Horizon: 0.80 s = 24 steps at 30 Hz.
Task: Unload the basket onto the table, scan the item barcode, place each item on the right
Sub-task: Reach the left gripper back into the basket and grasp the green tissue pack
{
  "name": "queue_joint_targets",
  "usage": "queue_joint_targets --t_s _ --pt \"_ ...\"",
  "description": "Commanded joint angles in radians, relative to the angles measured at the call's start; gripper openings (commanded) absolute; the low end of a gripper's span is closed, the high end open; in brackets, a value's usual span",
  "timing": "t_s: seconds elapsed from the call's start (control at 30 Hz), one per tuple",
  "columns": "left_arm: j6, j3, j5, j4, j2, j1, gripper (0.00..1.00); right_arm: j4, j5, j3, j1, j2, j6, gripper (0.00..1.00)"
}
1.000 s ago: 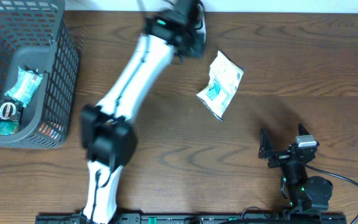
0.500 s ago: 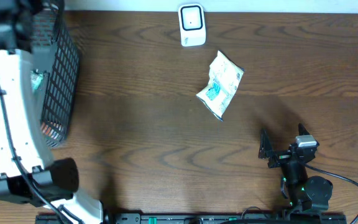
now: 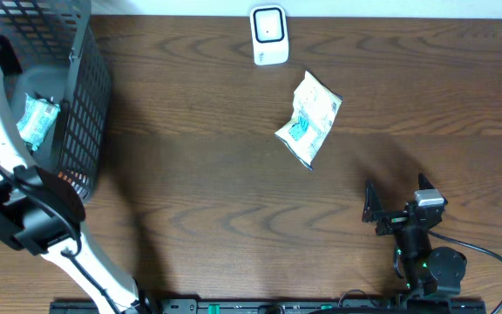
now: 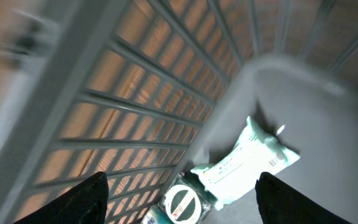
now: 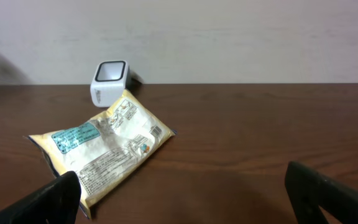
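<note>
We're swinging the left claw (image 4: 182,190) back over the basket (image 3: 94,87), opening empty; right claw (image 5: 182,193) idling open. Probably grabbing the packet (image 4: 247,155) inside next.

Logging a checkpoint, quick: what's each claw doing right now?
Left claw: open, holding nothing, over the basket.
Right claw: open, holding nothing.

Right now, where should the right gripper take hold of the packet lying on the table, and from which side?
Probably across its puffed middle, coming straight down from above. The packet lies flat on the table with its long axis slanted, so the open right gripper would turn to span the narrower width.
</note>
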Motion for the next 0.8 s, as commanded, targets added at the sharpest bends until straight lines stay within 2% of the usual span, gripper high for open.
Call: queue_joint_targets --t_s 0.0,0.1,0.4,0.77 --pt "0.130 -0.006 0.086 -0.019 0.045 0.022 0.74 -0.005 0.003 -0.001 -0.006 -0.005 -0.012 0.99" --pt "0.218 -0.016 0.188 -0.034 0.086 0.023 0.74 -0.005 0.003 -0.001 -0.006 -0.005 -0.012 0.99" --pt "0.333 -0.023 0.190 -0.025 0.219 0.024 0.74 -0.005 0.003 -0.001 -0.006 -0.005 -0.012 0.99" --pt "0.348 -0.023 0.190 -0.008 0.309 0.044 0.76 -0.005 0.003 -0.001 -0.006 -0.005 -0.012 0.99"
